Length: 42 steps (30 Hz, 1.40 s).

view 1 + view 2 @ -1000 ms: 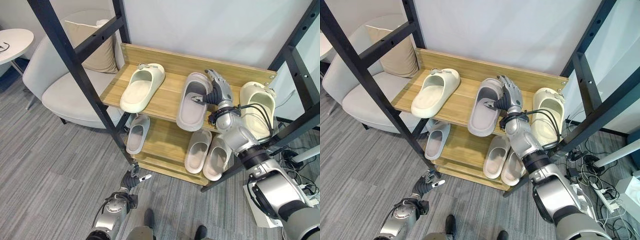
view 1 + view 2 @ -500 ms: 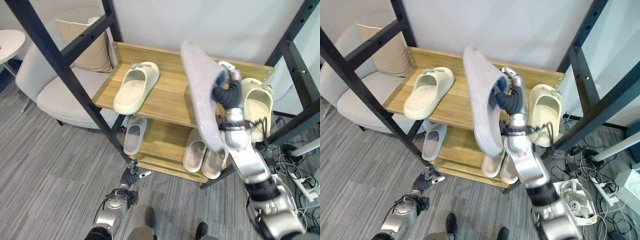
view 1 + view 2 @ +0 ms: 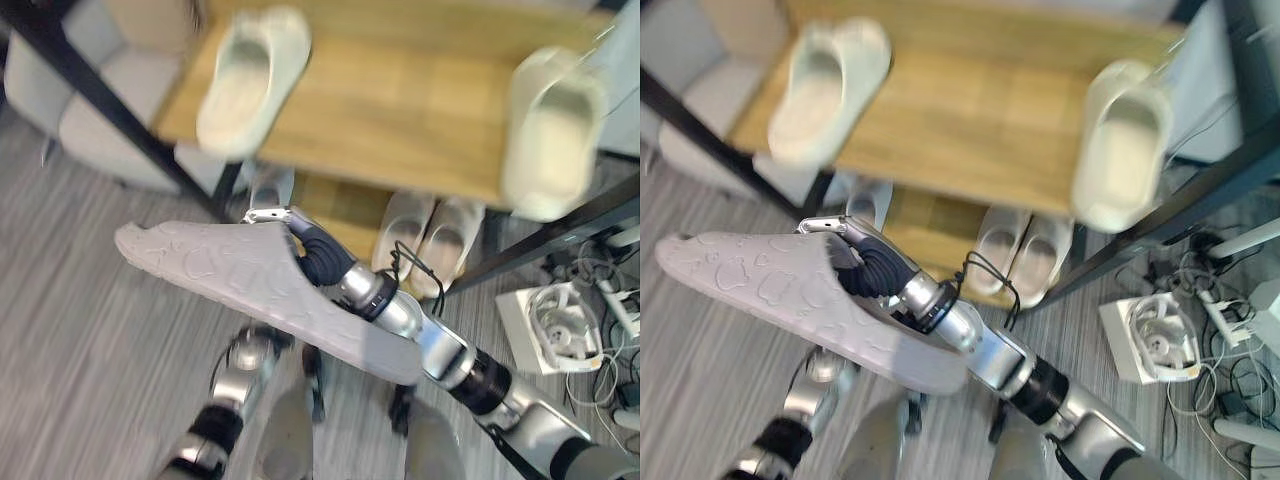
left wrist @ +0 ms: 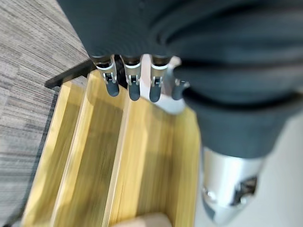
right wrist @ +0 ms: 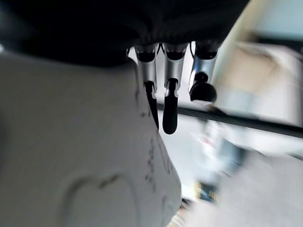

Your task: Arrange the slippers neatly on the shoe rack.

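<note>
A: Right eye view, for orientation. Your right hand point(image 3: 862, 268) is clenched on the grey slipper point(image 3: 790, 305), fingers curled over its rim near the strap end. The slipper hangs tilted, clear of the shoe rack point(image 3: 970, 110), with its toe reaching out toward nine o'clock, over the carpet point(image 3: 700, 400).

B: And your left hand?

A: Left hand point(image 3: 252, 352) shows low at six o'clock in the left eye view, over the floor. In its own wrist view the fingers point(image 4: 131, 78) hang straight and relaxed, holding nothing, with the rack's lower planks beyond them.

B: Where do the other slippers lie?

A: On the top shelf, one cream slipper point(image 3: 250, 82) at eleven o'clock and a second cream slipper point(image 3: 548, 132) at two o'clock, well apart, bare board between them. On the lower shelf, a pale pair point(image 3: 428, 236) side by side, and a grey slipper's mate point(image 3: 263, 188) partly hidden behind the black upright point(image 3: 120, 115).

B: What could go wrong from here?

A: You grip one end only, so the long overhang may lever the slipper out of your fingers if you swing fast. Its toe may strike the black upright or clip a cream slipper on the way in. It is tilted too: set down as it is, it would land askew and not match the rest.
</note>
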### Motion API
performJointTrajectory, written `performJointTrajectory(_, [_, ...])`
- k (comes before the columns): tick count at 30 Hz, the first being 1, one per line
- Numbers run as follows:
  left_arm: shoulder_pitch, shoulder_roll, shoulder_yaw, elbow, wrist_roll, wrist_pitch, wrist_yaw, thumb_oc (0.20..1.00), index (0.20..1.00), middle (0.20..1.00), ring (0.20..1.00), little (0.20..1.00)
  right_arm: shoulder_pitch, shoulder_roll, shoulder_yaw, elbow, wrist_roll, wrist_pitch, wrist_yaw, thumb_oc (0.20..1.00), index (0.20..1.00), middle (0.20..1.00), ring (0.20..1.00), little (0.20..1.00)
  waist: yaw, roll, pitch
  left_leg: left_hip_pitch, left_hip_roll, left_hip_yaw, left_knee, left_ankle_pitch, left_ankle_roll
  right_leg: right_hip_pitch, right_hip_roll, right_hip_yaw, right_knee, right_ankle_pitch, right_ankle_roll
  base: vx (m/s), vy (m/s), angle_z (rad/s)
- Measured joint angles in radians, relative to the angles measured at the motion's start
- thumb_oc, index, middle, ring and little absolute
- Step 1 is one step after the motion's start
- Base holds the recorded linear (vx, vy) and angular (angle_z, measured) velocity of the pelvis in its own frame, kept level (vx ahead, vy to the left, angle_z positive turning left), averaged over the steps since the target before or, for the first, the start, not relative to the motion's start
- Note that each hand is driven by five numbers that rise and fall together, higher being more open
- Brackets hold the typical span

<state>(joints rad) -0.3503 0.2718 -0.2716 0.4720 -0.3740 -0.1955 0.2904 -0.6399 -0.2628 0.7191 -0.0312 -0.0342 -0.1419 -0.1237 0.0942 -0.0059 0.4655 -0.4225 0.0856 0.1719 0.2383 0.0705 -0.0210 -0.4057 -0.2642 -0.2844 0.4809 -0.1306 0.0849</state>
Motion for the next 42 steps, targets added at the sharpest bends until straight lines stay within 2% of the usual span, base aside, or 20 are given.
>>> performJointTrajectory(1, [-0.002, 0.013, 0.0, 0.0, -0.001, 0.0, 0.014, 1.0, 1.0, 1.0, 1.0, 1.0, -0.001, -0.008, -0.001, 0.029, -0.046, 0.001, -0.02, 0.2, 0.2, 0.2, 0.2, 0.2, 0.0, 0.002, 0.008, -0.03, -0.002, -0.006, 0.024, -0.007, 0.0, -0.031, -0.01, 0.003, 0.042, -0.02, -0.008, -0.21, 0.0, 0.22])
performJointTrajectory(2, [-0.008, 0.019, -0.004, -0.005, -0.001, -0.006, 0.049, 1.0, 1.0, 1.0, 1.0, 1.0, -0.014, -0.01, -0.011, 0.129, -0.146, 0.004, -0.083, 0.2, 0.2, 0.2, 0.2, 0.2, -0.001, 0.012, 0.013, -0.086, -0.01, -0.025, 0.072, -0.014, 0.002, -0.083, -0.022, 0.004, 0.111, -0.036, -0.003, -0.08, -0.024, 0.34])
performJointTrajectory(3, [-0.022, 0.029, -0.006, -0.013, -0.001, -0.011, 0.073, 1.0, 1.0, 1.0, 1.0, 1.0, -0.042, 0.003, -0.025, 0.21, -0.203, 0.025, -0.13, 0.2, 0.2, 0.2, 0.2, 0.2, -0.009, 0.014, 0.017, -0.113, -0.008, -0.04, 0.1, -0.02, 0.002, -0.105, -0.034, 0.001, 0.14, -0.059, -0.016, 0.01, -0.029, 0.4])
performJointTrajectory(4, [-0.044, 0.026, -0.006, -0.027, -0.001, -0.016, 0.09, 1.0, 1.0, 1.0, 1.0, 1.0, -0.064, -0.001, -0.047, 0.272, -0.252, 0.068, -0.175, 0.2, 0.2, 0.2, 0.2, 0.2, -0.001, 0.014, 0.017, -0.143, -0.012, -0.051, 0.109, -0.02, 0.001, -0.136, -0.043, 0.0, 0.164, -0.07, -0.022, 0.01, -0.034, 0.37])
performJointTrajectory(6, [-0.069, 0.024, -0.01, -0.029, 0.0, -0.017, 0.114, 1.0, 1.0, 1.0, 1.0, 1.0, -0.081, -0.022, -0.1, 0.308, -0.309, 0.096, -0.241, 0.2, 0.2, 0.2, 0.2, 0.2, 0.005, 0.013, 0.02, -0.171, -0.01, -0.06, 0.105, -0.019, 0.002, -0.16, -0.037, -0.005, 0.177, -0.073, -0.026, -0.07, -0.013, 0.29])
performJointTrajectory(7, [-0.083, 0.023, -0.017, -0.029, 0.0, -0.018, 0.127, 1.0, 1.0, 1.0, 1.0, 1.0, -0.116, -0.024, -0.118, 0.375, -0.357, 0.094, -0.289, 0.2, 0.2, 0.2, 0.2, 0.2, 0.006, 0.012, 0.02, -0.183, -0.011, -0.064, 0.123, -0.018, 0.003, -0.169, -0.039, -0.008, 0.2, -0.077, -0.023, -0.02, -0.009, 0.24])
performJointTrajectory(8, [-0.107, 0.021, -0.033, -0.029, 0.0, -0.022, 0.138, 1.0, 1.0, 1.0, 1.0, 1.0, -0.173, -0.024, -0.146, 0.476, -0.389, 0.113, -0.327, 0.2, 0.2, 0.2, 0.2, 0.2, 0.008, 0.014, 0.02, -0.206, -0.012, -0.079, 0.155, -0.018, 0.003, -0.183, -0.045, -0.011, 0.229, -0.099, -0.036, -0.01, -0.002, 0.23])
performJointTrajectory(9, [-0.144, 0.017, -0.054, -0.03, 0.001, -0.037, 0.141, 1.0, 1.0, 1.0, 1.0, 1.0, -0.228, -0.031, -0.202, 0.557, -0.405, 0.152, -0.373, 0.2, 0.2, 0.2, 0.2, 0.2, 0.016, 0.014, 0.02, -0.233, -0.012, -0.09, 0.176, -0.019, 0.002, -0.204, -0.055, -0.018, 0.254, -0.111, -0.04, 0.01, -0.004, 0.25])
performJointTrajectory(12, [-0.196, 0.017, -0.106, -0.036, 0.002, -0.044, 0.142, 1.0, 1.0, 1.0, 1.0, 1.0, -0.343, -0.074, -0.326, 0.682, -0.416, 0.197, -0.51, 0.2, 0.2, 0.2, 0.2, 0.2, 0.027, 0.014, 0.021, -0.282, -0.017, -0.112, 0.193, -0.018, 0.002, -0.236, -0.058, -0.039, 0.275, -0.117, -0.045, 0.05, 0.008, 0.2])
performJointTrajectory(15, [-0.192, 0.027, -0.135, -0.064, 0.002, -0.044, 0.137, 1.0, 1.0, 1.0, 1.0, 1.0, -0.427, -0.098, -0.347, 0.755, -0.393, 0.216, -0.583, 0.2, 0.2, 0.2, 0.2, 0.2, 0.038, 0.014, 0.02, -0.298, -0.021, -0.127, 0.194, -0.011, 0.001, -0.239, -0.062, -0.056, 0.279, -0.115, -0.049, 0.05, 0.015, 0.16])
performJointTrajectory(16, [-0.194, 0.032, -0.15, -0.081, 0.002, -0.045, 0.131, 1.0, 1.0, 1.0, 1.0, 1.0, -0.46, -0.107, -0.351, 0.768, -0.369, 0.219, -0.604, 0.2, 0.2, 0.2, 0.2, 0.2, 0.042, 0.014, 0.02, -0.308, -0.022, -0.138, 0.197, -0.004, -0.01, -0.24, -0.066, -0.07, 0.279, -0.118, -0.053, 0.05, 0.022, 0.26])
performJointTrajectory(21, [-0.21, 0.034, -0.169, -0.082, 0.003, -0.043, 0.104, 1.0, 1.0, 1.0, 1.0, 1.0, -0.524, -0.108, -0.373, 0.831, -0.295, 0.218, -0.639, 0.2, 0.2, 0.2, 0.2, 0.2, 0.076, 0.016, 0.019, -0.334, -0.038, -0.165, 0.196, -0.001, -0.013, -0.241, -0.076, -0.103, 0.281, -0.129, -0.06, 0.06, 0.023, 0.18])
performJointTrajectory(30, [-0.203, 0.083, -0.2, -0.155, 0.003, -0.043, 0.094, 1.0, 1.0, 1.0, 1.0, 1.0, -0.575, -0.111, -0.263, 1.002, -0.278, 0.238, -0.63, 0.2, 0.2, 0.2, 0.2, 0.2, 0.109, 0.017, 0.018, -0.343, -0.075, -0.197, 0.146, 0.019, -0.008, -0.246, -0.108, -0.133, 0.276, -0.136, -0.047, 0.05, 0.01, 0.16])
performJointTrajectory(32, [-0.18, 0.095, -0.205, -0.182, 0.003, -0.043, 0.079, 1.0, 1.0, 1.0, 1.0, 1.0, -0.603, -0.127, -0.246, 1.091, -0.279, 0.241, -0.622, 0.2, 0.2, 0.2, 0.2, 0.2, 0.128, 0.018, 0.017, -0.343, -0.078, -0.2, 0.129, 0.022, -0.01, -0.247, -0.11, -0.137, 0.273, -0.14, -0.045, 0.06, 0.003, 0.08])
performJointTrajectory(35, [-0.153, 0.106, -0.211, -0.197, 0.003, -0.042, 0.064, 1.0, 1.0, 1.0, 1.0, 1.0, -0.613, -0.182, -0.22, 1.126, -0.28, 0.26, -0.615, 0.2, 0.2, 0.2, 0.2, 0.2, 0.145, 0.024, 0.014, -0.344, -0.086, -0.216, 0.108, 0.045, -0.005, -0.243, -0.112, -0.157, 0.262, -0.139, -0.044, 0.05, -0.002, 0.15])
performJointTrajectory(38, [-0.138, 0.13, -0.222, -0.211, 0.002, -0.042, 0.056, 1.0, 1.0, 1.0, 1.0, 1.0, -0.633, -0.203, -0.219, 1.179, -0.28, 0.265, -0.613, 0.2, 0.2, 0.2, 0.2, 0.2, 0.16, 0.025, 0.014, -0.344, -0.089, -0.217, 0.096, 0.054, -0.015, -0.243, -0.112, -0.163, 0.26, -0.14, -0.041, 0.04, -0.012, 0.06])
performJointTrajectory(39, [-0.129, 0.136, -0.224, -0.224, 0.002, -0.042, 0.055, 1.0, 1.0, 1.0, 1.0, 1.0, -0.644, -0.207, -0.219, 1.196, -0.28, 0.273, -0.613, 0.799, 0.799, 0.799, 0.799, 0.799, 0.16, 0.025, 0.014, -0.344, -0.089, -0.217, 0.093, 0.055, -0.016, -0.242, -0.112, -0.166, 0.259, -0.14, -0.041, 0.05, 0.001, 0.04])
performJointTrajectory(40, [-0.127, 0.138, -0.231, -0.226, 0.002, -0.042, 0.052, 1.0, 1.0, 1.0, 1.0, 1.0, -0.651, -0.208, -0.218, 1.208, -0.28, 0.285, -0.61, 1.0, 1.0, 1.0, 1.0, 1.0, 0.161, 0.025, 0.014, -0.344, -0.089, -0.217, 0.092, 0.056, -0.016, -0.241, -0.111, -0.167, 0.258, -0.141, -0.041, 0.05, 0.011, 0.02])
performJointTrajectory(42, [-0.123, 0.138, -0.239, -0.226, 0.002, -0.042, 0.038, 1.0, 1.0, 1.0, 1.0, 1.0, -0.668, -0.207, -0.204, 1.244, -0.283, 0.296, -0.602, 1.0, 1.0, 1.0, 1.0, 1.0, 0.16, 0.026, 0.013, -0.342, -0.09, -0.217, 0.089, 0.056, -0.016, -0.239, -0.111, -0.168, 0.248, -0.141, -0.041, 0.02, 0.007, 0.0])
